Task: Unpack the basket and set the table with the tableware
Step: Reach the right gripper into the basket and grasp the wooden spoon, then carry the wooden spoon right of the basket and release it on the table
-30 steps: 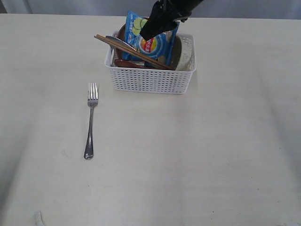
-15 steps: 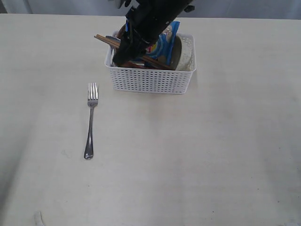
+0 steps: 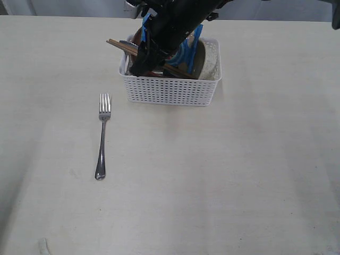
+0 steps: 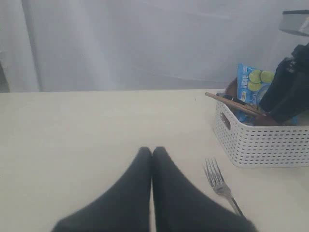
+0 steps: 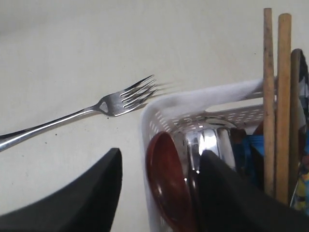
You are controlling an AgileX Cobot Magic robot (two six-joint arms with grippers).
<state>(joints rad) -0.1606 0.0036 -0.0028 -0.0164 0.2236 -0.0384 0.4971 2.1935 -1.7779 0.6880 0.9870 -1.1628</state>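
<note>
From the exterior view, my right hand [image 3: 139,66] is down in the end of the basket [image 3: 170,91] nearest the fork [image 3: 102,137]. That fork is the only piece laid out on the desk [image 3: 239,175], and it lies well apart from the hand. Just beside the hand, the chopsticks [image 3: 121,45] stick out over the rim. The blue chip bag [image 3: 187,52] stands behind the hand, and a pale bowl [image 3: 211,62] sits at the far end.

In the left wrist view, my left hand [image 4: 152,157] is clenched on nothing, with its tips pressed together high over bare desk. The fork is near it and the basket lies farther ahead.

In the right wrist view, the right hand is only partly open. One of its fingers [image 5: 96,193] is outside the basket wall and the other is inside. The reddish-brown spoon [image 5: 166,186] lies between them, not yet gripped, with something shiny and steel just beyond it.

I judge the job barely begun: one piece is set, and the rest is in the basket. The spoon looks like the next pick.
</note>
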